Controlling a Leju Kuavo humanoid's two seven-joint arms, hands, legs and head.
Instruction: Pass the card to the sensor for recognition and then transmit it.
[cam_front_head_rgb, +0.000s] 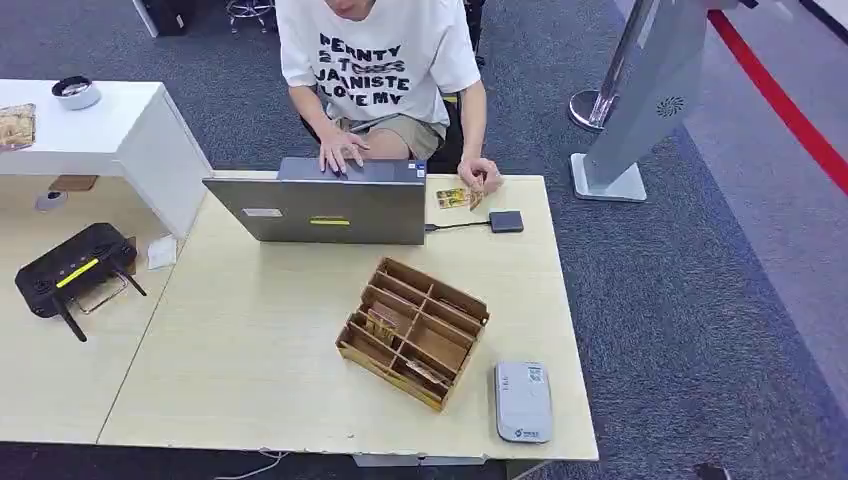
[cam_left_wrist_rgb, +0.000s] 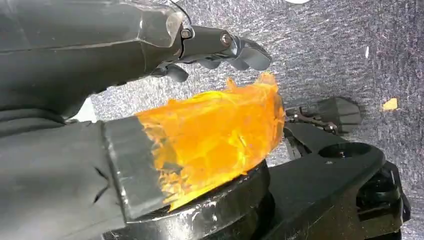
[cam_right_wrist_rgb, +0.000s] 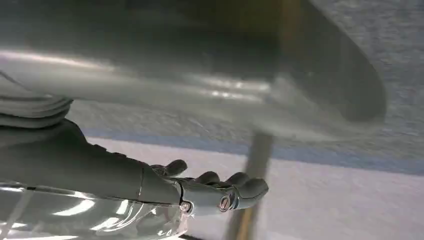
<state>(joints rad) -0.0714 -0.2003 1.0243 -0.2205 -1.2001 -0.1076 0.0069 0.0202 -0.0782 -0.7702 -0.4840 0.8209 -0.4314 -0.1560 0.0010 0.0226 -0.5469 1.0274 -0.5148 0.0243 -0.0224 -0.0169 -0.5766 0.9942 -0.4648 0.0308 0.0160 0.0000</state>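
In the head view a wooden divider box (cam_front_head_rgb: 414, 330) stands on the pale table (cam_front_head_rgb: 250, 350), with cards (cam_front_head_rgb: 383, 322) in several of its slots. A grey-white card sensor (cam_front_head_rgb: 522, 401) lies near the table's front right corner. More cards (cam_front_head_rgb: 453, 198) lie at the far edge under a person's hand (cam_front_head_rgb: 480, 177). My left hand (cam_left_wrist_rgb: 220, 90) hangs over the carpet, fingers (cam_left_wrist_rgb: 240, 50) apart from the orange-tipped part beside them (cam_left_wrist_rgb: 215, 135), holding nothing. My right hand (cam_right_wrist_rgb: 210, 192) hangs beside a blurred grey part, fingers loosely bent, nothing in it.
A person (cam_front_head_rgb: 375, 60) sits behind the table at a grey laptop (cam_front_head_rgb: 320, 205); a cable links it to a small dark box (cam_front_head_rgb: 506, 221). A black remote controller lies on the left table. A white cabinet (cam_front_head_rgb: 100, 130) and a grey stand (cam_front_head_rgb: 640, 100) flank the desk.
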